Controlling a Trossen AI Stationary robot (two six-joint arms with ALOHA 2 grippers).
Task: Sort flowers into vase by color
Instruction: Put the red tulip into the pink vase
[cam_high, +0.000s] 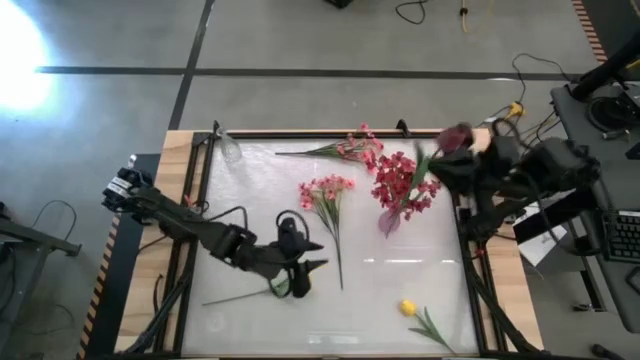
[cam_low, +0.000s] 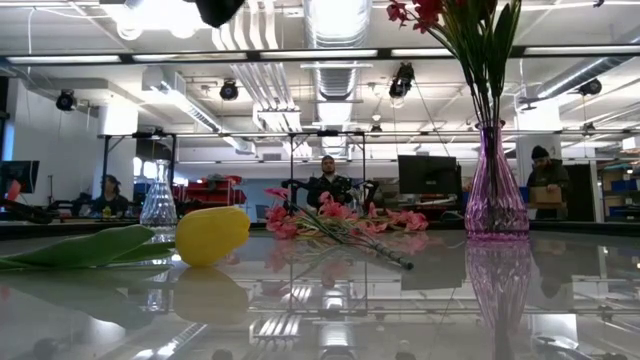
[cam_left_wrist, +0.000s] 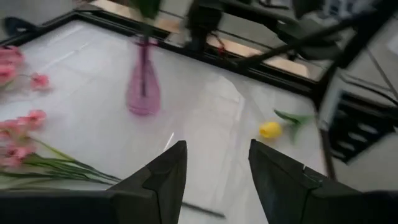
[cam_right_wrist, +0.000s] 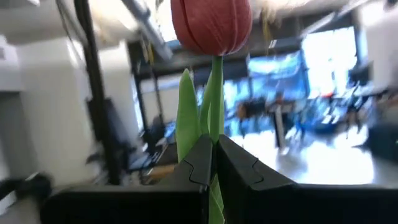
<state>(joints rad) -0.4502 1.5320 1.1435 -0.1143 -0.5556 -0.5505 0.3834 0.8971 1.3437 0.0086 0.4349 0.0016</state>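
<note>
While no writing can be read, right gripper (cam_right_wrist: 213, 163) jaws pinch maroon tulip (cam_right_wrist: 211, 26) stem, left gripper (cam_left_wrist: 214, 174) jaws apart, empty

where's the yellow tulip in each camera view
High view: yellow tulip near the table's front edge, toward the right arm's side.
Low view: large in the foreground, left of centre.
Left wrist view: small, beyond the left gripper.
Right wrist view: not in it.
Shared landmark: the pink vase.
</note>
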